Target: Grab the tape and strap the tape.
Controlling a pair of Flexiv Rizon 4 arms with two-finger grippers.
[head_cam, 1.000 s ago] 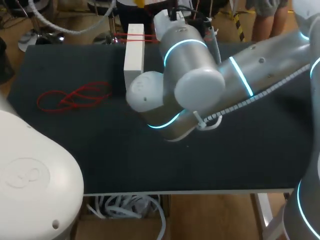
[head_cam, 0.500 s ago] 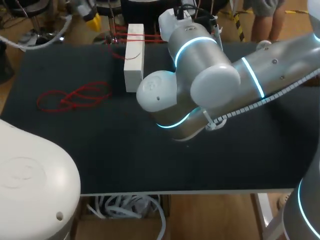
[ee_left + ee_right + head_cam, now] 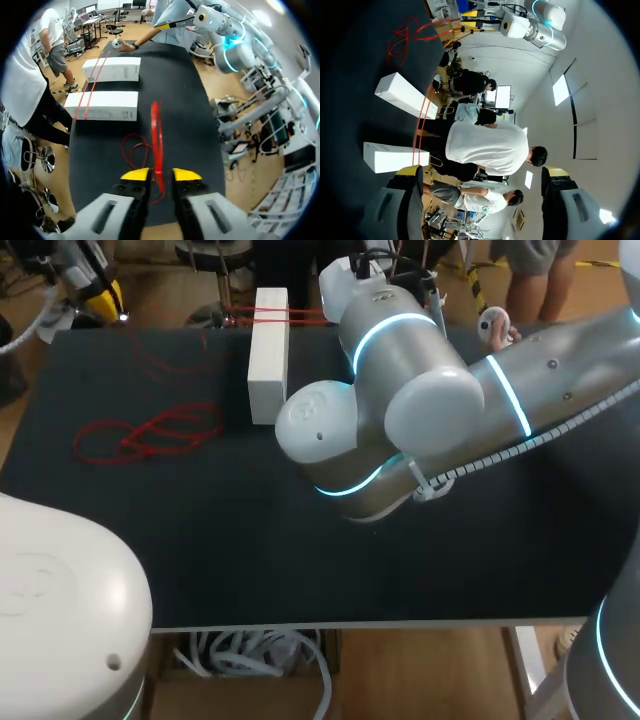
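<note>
Evidently the left gripper (image 3: 159, 173), at the black table's (image 3: 250, 560) far left corner, is letting go of the thin red elastic tape (image 3: 157, 130), probably meant to loop over the white rectangular boxes (image 3: 102, 105), while the right gripper (image 3: 482, 172) is hovering wide open beside them.

Swung left pincer (image 3: 103, 295) from above the far end of white box (image 3: 268, 350) out to the far left corner of the desk (image 3: 200, 540), drawing red tape (image 3: 157, 135) along in a thin strand. Shifted right arm (image 3: 420, 410) slightly rightward. Entered at the far edge: a person's hand (image 3: 495, 325).
</note>
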